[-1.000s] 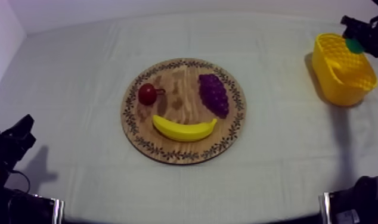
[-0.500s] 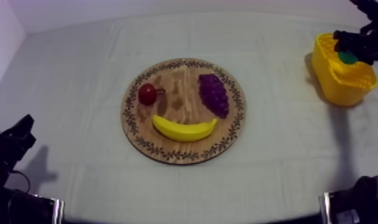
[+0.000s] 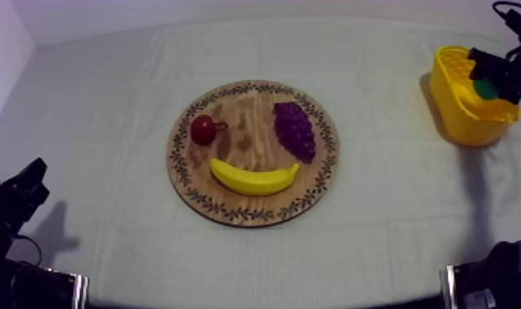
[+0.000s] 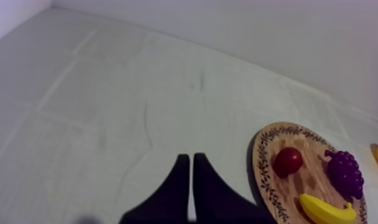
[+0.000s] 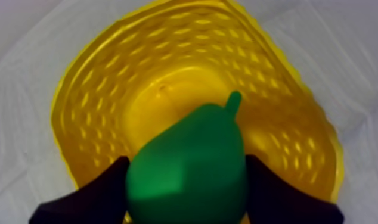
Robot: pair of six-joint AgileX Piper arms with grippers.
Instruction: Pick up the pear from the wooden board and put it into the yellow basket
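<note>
A green pear [image 3: 483,88] hangs inside the mouth of the yellow basket [image 3: 454,100] at the table's far right, held in my right gripper [image 3: 491,76]. In the right wrist view the pear [image 5: 188,167] sits between my right gripper's [image 5: 188,192] black fingers, stem pointing away, well above the basket's floor [image 5: 161,89]. The round wooden board [image 3: 249,123] lies mid-table. Low at the left, my left gripper [image 3: 21,187] rests over the cloth; in the left wrist view its fingers [image 4: 191,161] lie together as a narrow wedge.
On the board lie a banana [image 3: 254,177], a bunch of grapes [image 3: 294,130] and a small red fruit [image 3: 203,130]. The left wrist view shows the board [image 4: 266,179] with the same fruit beyond my left gripper. Bare cloth lies between board and basket.
My right gripper has carried the pear from above the basket's far rim down into the basket's opening. The left arm and the fruit on the board have not moved.
</note>
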